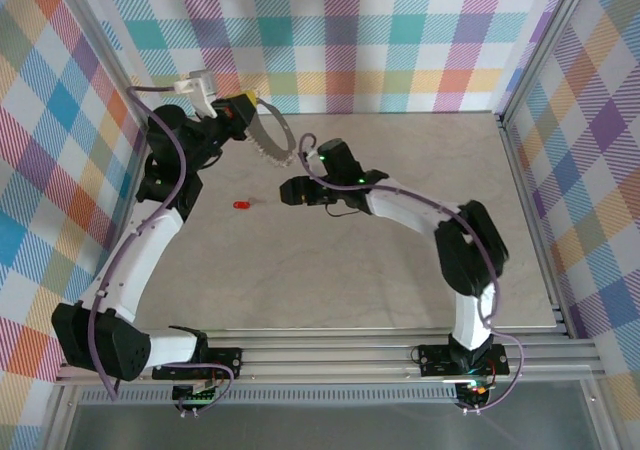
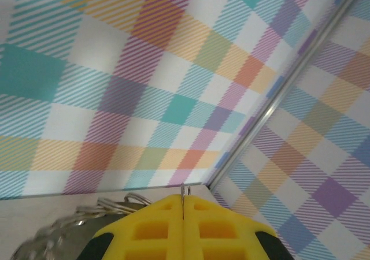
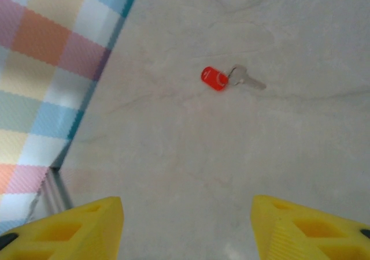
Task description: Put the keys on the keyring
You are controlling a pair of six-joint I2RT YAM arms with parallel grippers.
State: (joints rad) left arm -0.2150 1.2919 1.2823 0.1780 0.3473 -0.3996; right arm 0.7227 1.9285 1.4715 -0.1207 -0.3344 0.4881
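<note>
The right end effector (image 3: 186,228) hangs with its two yellow fingers spread wide and nothing between them, aimed down at the counter (image 3: 173,150). Beyond the fingertips and apart from them lies the key (image 3: 226,78), a tiny silver blade with a bright red tag, flat on the pale marbled surface. From above, the right end effector (image 1: 290,192) sits just right of the key (image 1: 243,205), toward the counter's left side.

The left end effector (image 2: 182,214) is closed, its yellow fingers pressed together on a thin piece of metal. The beaded keyring (image 2: 63,231) trails low to its left. From above, the left end effector (image 1: 243,107) is lifted at the far left corner. The keyring (image 1: 272,140) hangs from it in a curved arc, well apart from the key.

The step in hand appears to be picking up the key. To do it well, the open fingers should probably centre over the red tag and come down until they almost touch the counter. They should then close squarely on the tag, leaving free the part that must thread onto the chain. The key's hole is too small to make out.
</note>
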